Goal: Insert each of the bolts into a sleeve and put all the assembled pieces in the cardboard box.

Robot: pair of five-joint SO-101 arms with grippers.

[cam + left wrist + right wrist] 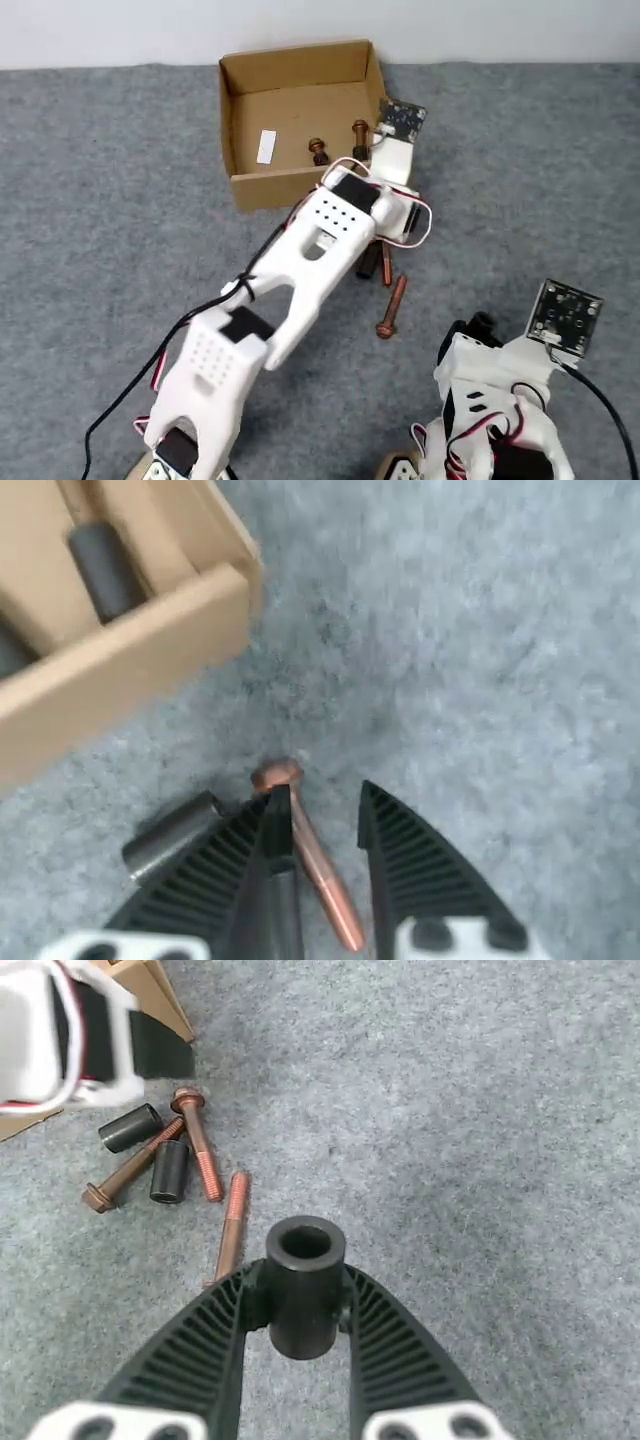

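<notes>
We see the left gripper open astride a bolt, half hiding a loose sleeve, the right gripper clamping a second sleeve, and two sleeved bolts in the cardboard box.

The high camera hung overhead and looked steeply down on the grey surface, with the cardboard box at the far side. The left wrist camera sat close behind the left pincer, facing down beside the box's near right corner. The right wrist camera, low and near, looked past the right pincer and the sleeve in it, towards the far left. All three views shared that corner and one of the loose bolts.
</notes>
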